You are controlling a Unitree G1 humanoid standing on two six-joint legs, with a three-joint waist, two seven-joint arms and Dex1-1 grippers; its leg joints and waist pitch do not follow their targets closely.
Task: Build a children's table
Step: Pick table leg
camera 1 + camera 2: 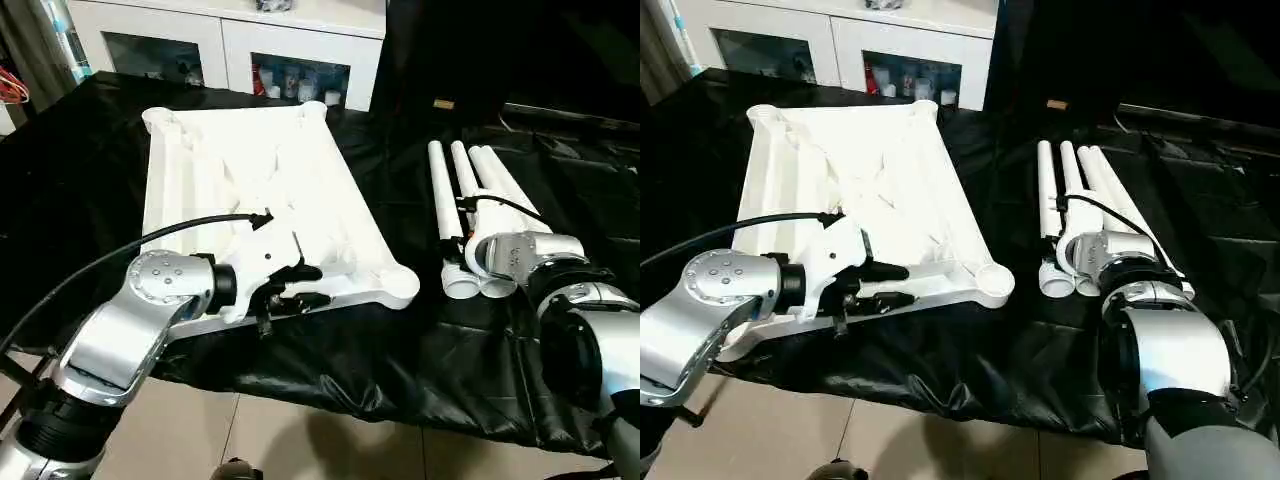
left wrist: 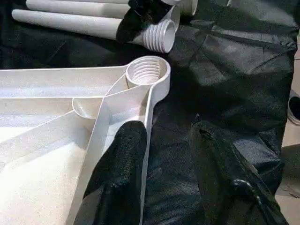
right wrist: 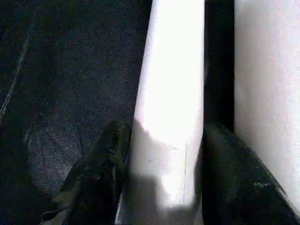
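While our left pincer (image 1: 305, 285) straddles the tabletop (image 1: 250, 180) rim agape, our right pincer (image 3: 161, 178) clasps a leg (image 3: 171, 93) whose length runs straight ahead of it.

A: Table top (image 1: 262, 190)?
B: White plastic, upside down on the black cloth, centre-left of the head view. Ribbed underside faces up, round threaded socket (image 2: 147, 71) at the near right corner.
A: Legs?
B: White tapered tubes (image 1: 468, 200), bundled side by side at right of frame, lying flat, threaded ends toward the near edge. Close beside the top, none screwed in.
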